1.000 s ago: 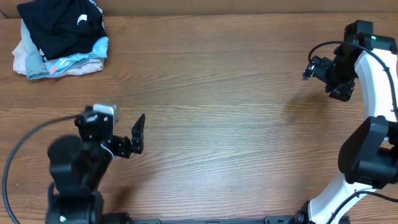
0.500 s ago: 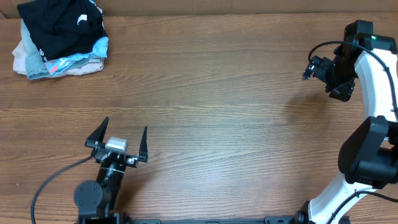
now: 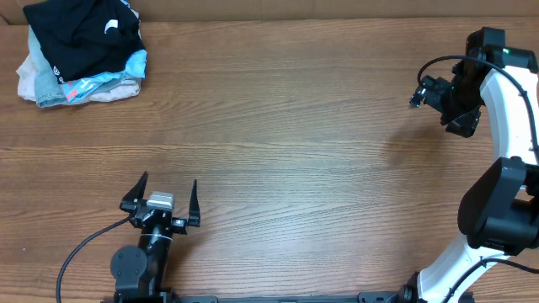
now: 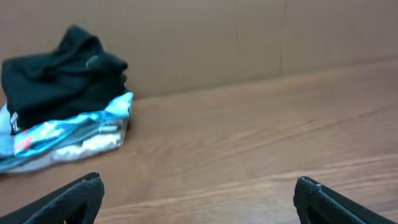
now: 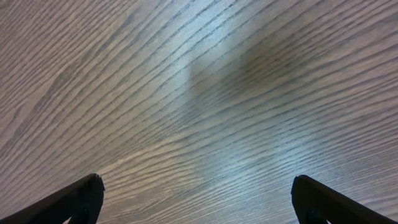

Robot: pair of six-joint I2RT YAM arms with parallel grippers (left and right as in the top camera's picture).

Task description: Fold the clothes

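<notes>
We are seeing our left claw standing wide open and holding nothing, by the near edge of the tabletop. Our right claw is hanging wide open too, near the right edge. The black T-shirt is lying crumpled on top of a blue cloth and a pale cloth in the far left corner.

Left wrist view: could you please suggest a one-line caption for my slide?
Open left gripper faces the black T-shirt heaped on light-blue and pale garments at the far edge of the wooden table.
</notes>
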